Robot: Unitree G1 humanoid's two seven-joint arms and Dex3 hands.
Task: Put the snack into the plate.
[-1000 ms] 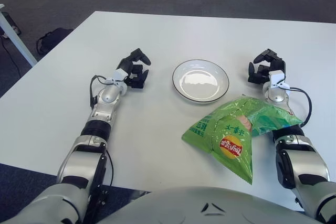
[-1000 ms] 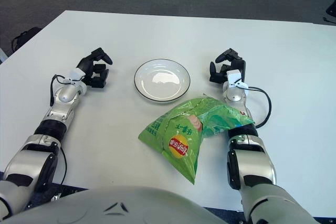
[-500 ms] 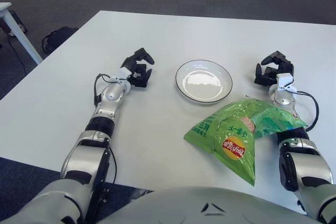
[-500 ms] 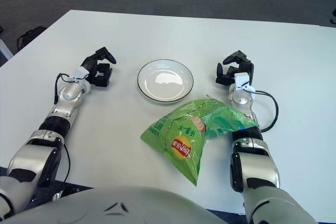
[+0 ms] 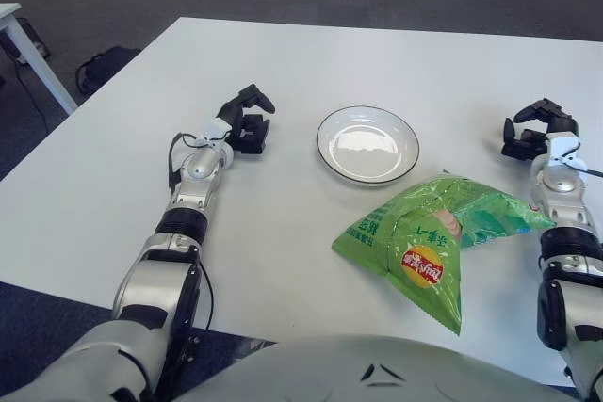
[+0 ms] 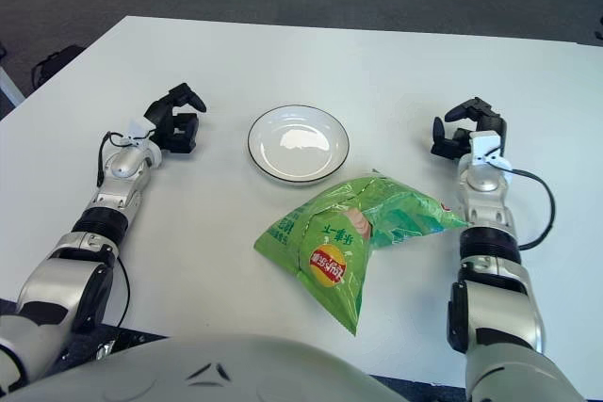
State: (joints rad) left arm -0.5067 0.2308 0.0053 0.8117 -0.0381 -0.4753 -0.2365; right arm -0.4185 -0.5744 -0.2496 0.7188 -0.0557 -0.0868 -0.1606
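Nothing grabbed yet: snack [image 6: 353, 233] lies near the plate [image 6: 299, 143]. Right hand [image 6: 469, 134] and left hand [image 6: 172, 118], fingers loose, empty. I'd reach next.

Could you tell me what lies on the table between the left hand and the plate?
Nothing: between the left hand and the plate there is only bare white table, seen in both eye views.

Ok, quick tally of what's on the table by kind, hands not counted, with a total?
Chip bags: 1, the green chip bag lying flat, near side of the plate.
Plates: 1, the white plate with a dark rim, nothing in it.
Total: 2 things on the white table.
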